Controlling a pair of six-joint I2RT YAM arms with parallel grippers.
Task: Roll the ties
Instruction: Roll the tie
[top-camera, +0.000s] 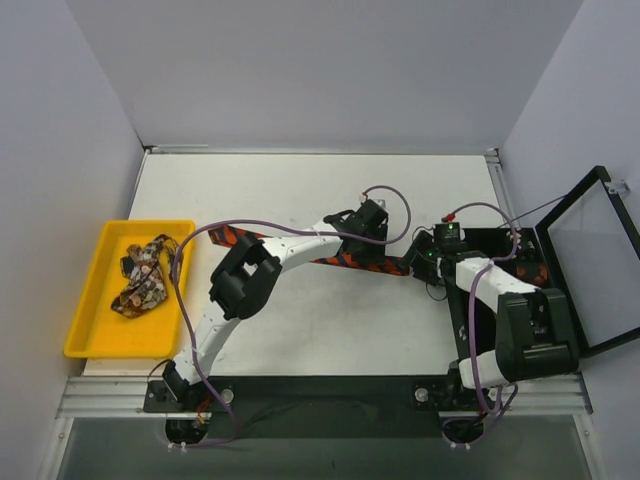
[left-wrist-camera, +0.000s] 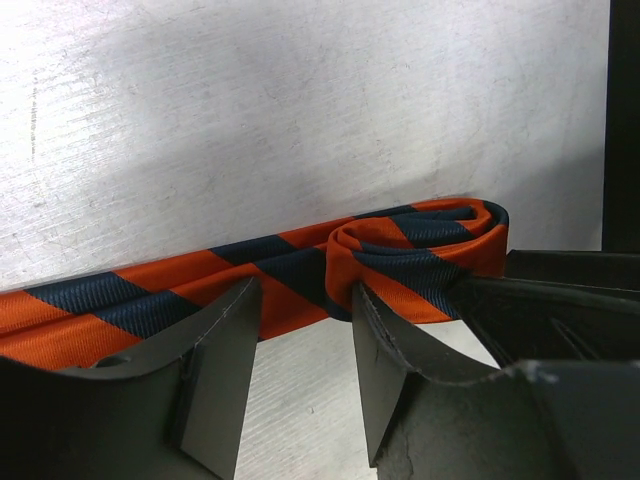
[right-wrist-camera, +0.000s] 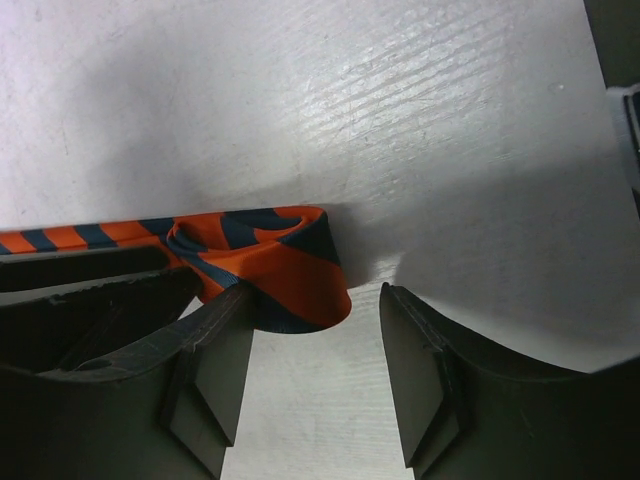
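Your striped tie (top-camera: 365, 264) lies flat across the desk (top-camera: 280, 190). Its right end is curled into a loose roll (left-wrist-camera: 420, 245) of a couple of turns, near the black case (top-camera: 490, 245).

Your left claw (left-wrist-camera: 305, 300) stands half apart, astride the flat band just beside the roll, and grips nothing. Your right claw (right-wrist-camera: 318, 300) is also apart; the roll leans against one finger (right-wrist-camera: 215, 350) but is not clamped.

To roll it well, I judge you should pinch the coil's edges with the right claw. Press the band flat with the left so each turn lands square.

Count:
- one striped tie
- two claws
- one black case
- one yellow tray (top-camera: 85, 330), holding a heap of patterned ties (top-camera: 142, 280) that you cannot number from here
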